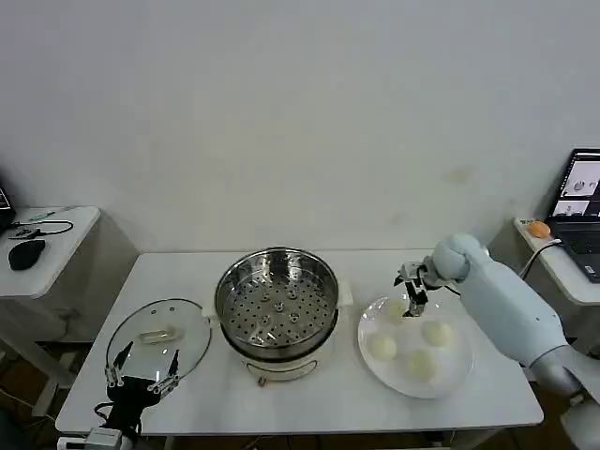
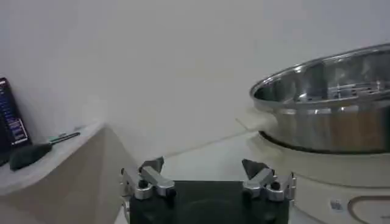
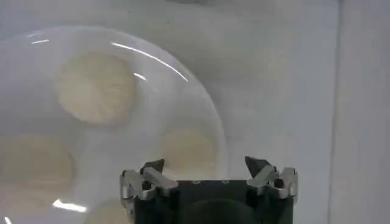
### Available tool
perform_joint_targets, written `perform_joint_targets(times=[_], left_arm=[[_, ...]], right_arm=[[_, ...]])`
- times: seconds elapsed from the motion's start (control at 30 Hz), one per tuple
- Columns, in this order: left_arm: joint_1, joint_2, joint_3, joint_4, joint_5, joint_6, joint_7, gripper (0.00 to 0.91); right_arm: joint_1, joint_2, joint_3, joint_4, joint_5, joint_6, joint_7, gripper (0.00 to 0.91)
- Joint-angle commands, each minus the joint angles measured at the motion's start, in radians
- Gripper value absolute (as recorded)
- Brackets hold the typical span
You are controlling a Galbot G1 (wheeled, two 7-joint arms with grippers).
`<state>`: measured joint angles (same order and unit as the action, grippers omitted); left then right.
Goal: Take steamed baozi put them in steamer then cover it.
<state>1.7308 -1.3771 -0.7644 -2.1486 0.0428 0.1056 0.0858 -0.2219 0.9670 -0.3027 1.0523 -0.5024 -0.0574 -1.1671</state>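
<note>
The steel steamer (image 1: 277,314) stands uncovered at the table's middle, its perforated tray bare. Its glass cover (image 1: 159,337) lies flat to its left. Several creamy-white baozi rest on a white plate (image 1: 459,375) to its right, among them one (image 1: 382,347) nearest the steamer and one (image 1: 437,333) farther right. My right gripper (image 1: 412,300) hangs open over the plate's far-left part, above a baozi (image 3: 189,149) that lies between its open jaws (image 3: 205,165). My left gripper (image 1: 141,375) is open at the front left, over the cover's near edge, facing the back wall.
A side table (image 1: 42,244) with a black mouse (image 1: 26,253) stands at the left. A laptop (image 1: 581,202) and an orange object sit on a shelf at the right. The white table's front edge runs just below the plate and cover.
</note>
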Motion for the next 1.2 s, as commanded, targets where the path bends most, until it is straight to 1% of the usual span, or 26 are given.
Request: perform_joint_targets(times=[0.03,0.27,0.47,0.53,0.57,0.7,0.93,1.07,1.2], left_arm=[[0.001,0.0,0.001,-0.002,0.0,0.0,0.0,0.907],[0.003,-0.001,0.004,0.002,0.0,0.0,-0.002,0.907],[0.003,-0.001,0.007,0.003,0.0,0.0,-0.003,0.907],[0.003,-0.001,0.008,0.003,0.001,0.0,-0.003,0.907],[0.003,-0.001,0.008,0.004,0.001,0.0,-0.003,0.907],[0.005,-0.001,0.011,0.005,0.003,-0.001,-0.003,0.907],[0.003,-0.002,0.014,0.01,0.003,-0.001,-0.005,0.907],[0.003,-0.002,0.015,0.011,0.003,-0.001,-0.006,0.907],[0.003,-0.001,0.017,0.01,0.002,-0.002,-0.007,0.907]], right_arm=[[0.003,0.021,-0.011,-0.03,-0.015,0.001,-0.008,0.907],[-0.014,0.011,-0.004,-0.024,-0.013,-0.006,-0.004,0.907],[-0.023,0.014,0.001,-0.033,0.0,-0.017,0.011,0.907],[-0.023,0.016,0.002,-0.04,0.004,-0.018,0.015,0.736],[-0.022,0.016,0.003,-0.041,0.005,-0.019,0.017,0.685],[-0.022,0.015,0.001,-0.044,0.021,-0.032,0.027,0.675],[-0.023,0.007,-0.001,-0.039,0.029,-0.036,0.026,0.635],[-0.024,-0.003,0.001,-0.029,0.041,-0.042,0.027,0.635],[-0.017,-0.025,0.01,0.006,0.081,-0.057,0.028,0.635]])
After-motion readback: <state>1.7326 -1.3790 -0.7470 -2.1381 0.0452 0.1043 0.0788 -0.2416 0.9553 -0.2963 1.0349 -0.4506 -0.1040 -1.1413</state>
